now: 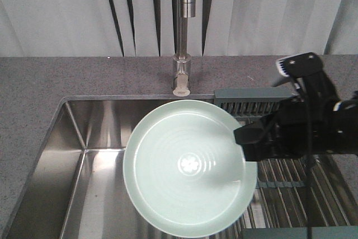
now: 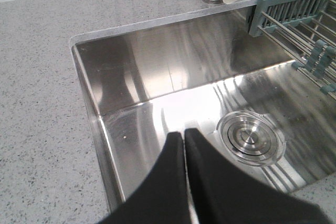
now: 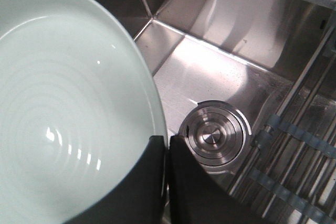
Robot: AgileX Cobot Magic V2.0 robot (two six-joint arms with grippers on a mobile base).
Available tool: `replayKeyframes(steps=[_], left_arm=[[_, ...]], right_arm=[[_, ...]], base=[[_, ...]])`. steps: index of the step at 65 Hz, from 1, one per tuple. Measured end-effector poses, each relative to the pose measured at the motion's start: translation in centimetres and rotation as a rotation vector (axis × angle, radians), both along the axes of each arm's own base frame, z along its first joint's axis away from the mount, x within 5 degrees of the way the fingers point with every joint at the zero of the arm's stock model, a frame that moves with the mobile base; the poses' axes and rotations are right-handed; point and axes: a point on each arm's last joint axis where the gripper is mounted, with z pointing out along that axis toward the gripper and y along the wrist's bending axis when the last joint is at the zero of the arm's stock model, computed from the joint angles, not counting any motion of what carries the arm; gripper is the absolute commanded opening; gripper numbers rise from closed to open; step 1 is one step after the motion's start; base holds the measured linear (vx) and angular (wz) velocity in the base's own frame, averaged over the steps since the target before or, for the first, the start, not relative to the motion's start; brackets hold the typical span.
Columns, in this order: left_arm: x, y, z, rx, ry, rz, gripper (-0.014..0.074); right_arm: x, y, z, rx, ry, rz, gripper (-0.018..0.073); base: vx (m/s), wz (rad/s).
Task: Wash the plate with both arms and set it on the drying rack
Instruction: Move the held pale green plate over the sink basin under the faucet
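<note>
1. While the plate [image 1: 187,166] hangs over the sink [image 1: 84,127] at centre of the front view, face turned up toward the camera, the right gripper [image 3: 166,142] is pinching its rim at the plate's right edge, one finger on each side of the lip.
2. Left gripper [image 2: 184,135]: fingers pressed together on nothing, at lower centre of the left wrist view. It sits above the basin floor near the drain [image 2: 251,139], apart from the plate and out of the front view.
3. Faucet [image 1: 183,26]: top centre of the front view, just above the plate's far edge in frame. No water stream visible.
4. Drying rack [image 1: 291,177]: lower right of the front view, partly behind the right arm. The plate is not on it.
5. Judgement: the wash step is in hand — the plate is presented in the basin by one arm only, and racking is not begun.
6. The next move calls for the left arm to come to the plate face to rub or steady it. A single-edge pinch on a smooth plate could slip — a firm hold is needed.
</note>
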Motion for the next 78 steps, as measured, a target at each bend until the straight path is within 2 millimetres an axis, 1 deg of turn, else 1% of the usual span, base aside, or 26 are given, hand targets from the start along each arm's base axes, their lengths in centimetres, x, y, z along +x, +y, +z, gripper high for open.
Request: replayKeyframes(steps=[6, 11, 19, 25, 29, 32, 36, 38, 42, 46, 50, 53, 60, 66, 73, 78], left_arm=[[0.0, 0.0, 0.0, 0.000, 0.000, 0.000, -0.0008], [0.0, 0.0, 0.0, 0.000, 0.001, -0.001, -0.0008], [0.0, 0.0, 0.0, 0.000, 0.002, -0.001, -0.0006], [0.0, 0.0, 0.0, -0.001, 0.004, -0.002, -0.0006], [0.0, 0.0, -0.1, 0.000, 0.004, -0.002, -0.0006], [0.0, 0.0, -0.1, 0.000, 0.004, -0.002, -0.0006], [0.0, 0.0, -0.1, 0.000, 0.004, -0.002, -0.0006], [0.0, 0.0, -0.1, 0.000, 0.004, -0.002, -0.0006], [0.0, 0.0, -0.1, 0.000, 0.004, -0.002, -0.0006], [0.0, 0.0, -0.1, 0.000, 0.005, -0.002, -0.0006], [0.0, 0.0, -0.1, 0.000, 0.005, -0.002, -0.0006], [0.0, 0.0, -0.1, 0.000, 0.005, -0.002, -0.0006], [0.0, 0.0, -0.1, 0.000, 0.005, -0.002, -0.0006], [0.0, 0.0, -0.1, 0.000, 0.005, -0.002, -0.0006], [0.0, 0.0, -0.1, -0.002, 0.005, -0.002, -0.0006], [0.0, 0.0, -0.1, -0.001, 0.006, -0.003, -0.0006]], right_arm=[[1.5, 1.9, -1.6, -0.002, 0.013, -0.032, -0.0001], [2.9, 3.0, -2.6, -0.006, 0.019, -0.056, -0.0001], [5.5, 4.0, -3.3, 0.002, 0.006, -0.112, -0.0001], [7.1, 4.3, -3.2, 0.002, -0.029, -0.145, -0.0001], [8.0, 4.2, -3.3, -0.007, -0.042, -0.163, -0.0001], [8.4, 3.8, -3.3, -0.010, -0.045, -0.183, -0.0001], [8.9, 2.8, -3.3, -0.014, -0.045, -0.217, -0.0001], [9.1, 2.0, -3.2, -0.016, -0.038, -0.240, -0.0001], [9.3, 0.5, -3.1, -0.024, -0.014, -0.270, -0.0001], [9.0, -0.8, -2.9, -0.030, 0.020, -0.279, -0.0001], [8.4, -1.3, -2.5, -0.036, 0.050, -0.266, -0.0001], [7.7, -1.3, -2.3, -0.037, 0.094, -0.238, -0.0001], [6.0, -0.2, -2.0, -0.033, 0.198, -0.174, -0.0001], [5.1, 1.7, -2.0, -0.024, 0.227, -0.134, -0.0001], [5.2, 3.8, -2.5, 0.009, 0.227, -0.147, -0.0001], [6.4, 4.9, -3.5, 0.029, 0.223, -0.184, -0.0001]], base=[[0.00, 0.00], [0.00, 0.00], [0.00, 0.00], [0.00, 0.00], [0.00, 0.00], [0.00, 0.00], [0.00, 0.00], [0.00, 0.00], [0.00, 0.00], [0.00, 0.00], [0.00, 0.00], [0.00, 0.00], [0.00, 0.00], [0.00, 0.00], [0.00, 0.00], [0.00, 0.00]])
